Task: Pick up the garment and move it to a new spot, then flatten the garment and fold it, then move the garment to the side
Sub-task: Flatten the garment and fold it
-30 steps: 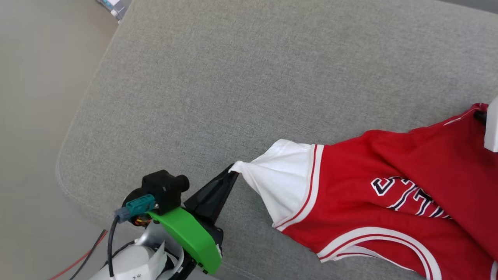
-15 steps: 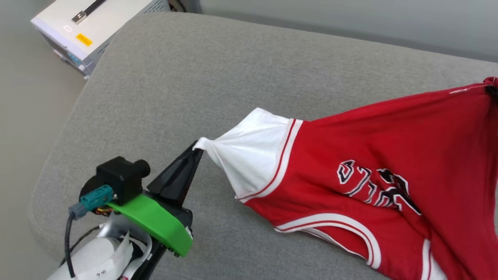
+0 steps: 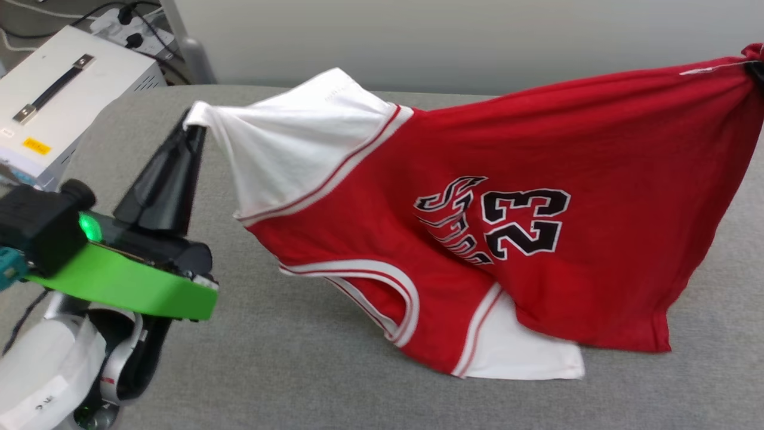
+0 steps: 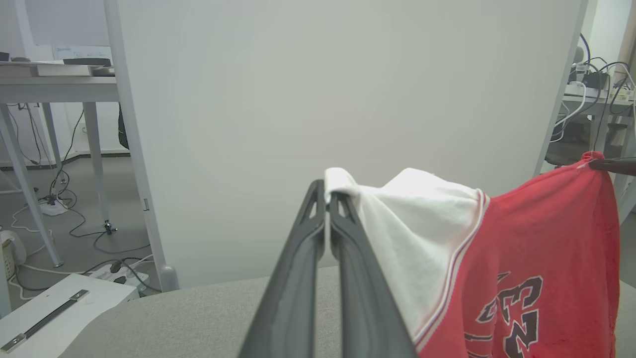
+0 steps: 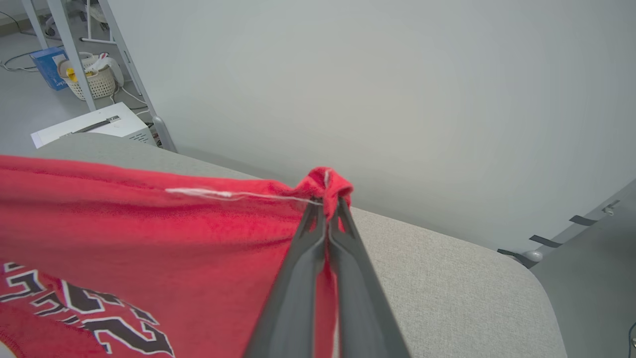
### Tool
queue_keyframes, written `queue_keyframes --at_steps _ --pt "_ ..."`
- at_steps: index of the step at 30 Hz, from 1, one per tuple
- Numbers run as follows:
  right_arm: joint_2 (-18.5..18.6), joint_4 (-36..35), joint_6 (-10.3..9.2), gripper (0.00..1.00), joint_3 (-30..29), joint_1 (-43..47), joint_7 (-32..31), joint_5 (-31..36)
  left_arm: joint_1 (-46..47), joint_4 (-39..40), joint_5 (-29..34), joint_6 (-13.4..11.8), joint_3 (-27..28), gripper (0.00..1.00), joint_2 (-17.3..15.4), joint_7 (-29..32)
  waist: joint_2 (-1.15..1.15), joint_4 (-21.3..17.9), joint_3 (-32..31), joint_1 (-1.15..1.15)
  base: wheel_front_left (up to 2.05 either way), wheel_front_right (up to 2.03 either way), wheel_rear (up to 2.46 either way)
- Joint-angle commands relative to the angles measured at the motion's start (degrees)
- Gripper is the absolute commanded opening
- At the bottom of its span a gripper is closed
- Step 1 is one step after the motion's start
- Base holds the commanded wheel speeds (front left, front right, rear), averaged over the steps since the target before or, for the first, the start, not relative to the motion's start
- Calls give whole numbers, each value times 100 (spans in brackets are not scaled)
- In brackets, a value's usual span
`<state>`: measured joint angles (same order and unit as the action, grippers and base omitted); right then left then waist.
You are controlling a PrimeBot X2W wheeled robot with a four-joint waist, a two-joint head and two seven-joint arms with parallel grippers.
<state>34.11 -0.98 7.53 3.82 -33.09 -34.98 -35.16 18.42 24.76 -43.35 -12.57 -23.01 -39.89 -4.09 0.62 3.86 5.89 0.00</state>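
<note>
Head view: garment (image 3: 597,149) is hanging between left gripper (image 3: 194,122), nine o'clock, and right gripper (image 5: 326,204), both pinching tiny bunches; tension risking slippage.

Bright, even light. The red jersey-style T-shirt with white sleeves (image 3: 567,131) throws a faint shadow on the grey fabric cushion (image 3: 298,370) under it. Left of the shirt, the pale forearm (image 3: 36,382) is blurred; grey table legs (image 4: 94,154) lean with lens distortion.

"23" on the garment (image 3: 627,149)
</note>
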Motion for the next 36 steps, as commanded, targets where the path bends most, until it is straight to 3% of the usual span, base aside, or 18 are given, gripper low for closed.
queue_keyframes --at_steps 1,10,15,25,33,36 --pt "-45 -143 -4 0 -35 23 3 -38 163 36 -7 -66 116 0 -51 -74 -62 -380 -255 0 0 0 0" --pt "-256 -1031 -4 0 -237 -60 -103 29 680 265 -75 -281 860 0 -146 -336 -62 -818 -269 0 0 0 0" --pt "-366 -1393 -4 0 -311 -231 -36 44 1046 258 -129 -239 1256 0 -260 -498 -62 -962 -41 0 0 0 0" --pt "-292 -1513 -4 0 -396 -990 365 269 2511 -179 -226 179 1632 0 -740 -287 -62 -1021 995 0 0 0 0" --pt "135 -997 -4 0 -217 -2268 836 526 4572 -1263 -99 860 1322 0 -1079 203 -62 -909 2385 0 0 0 0" --pt "117 -609 -4 0 -96 -2888 960 525 5451 -1916 81 1130 1123 0 -1040 245 -62 -877 2797 0 0 0 0"
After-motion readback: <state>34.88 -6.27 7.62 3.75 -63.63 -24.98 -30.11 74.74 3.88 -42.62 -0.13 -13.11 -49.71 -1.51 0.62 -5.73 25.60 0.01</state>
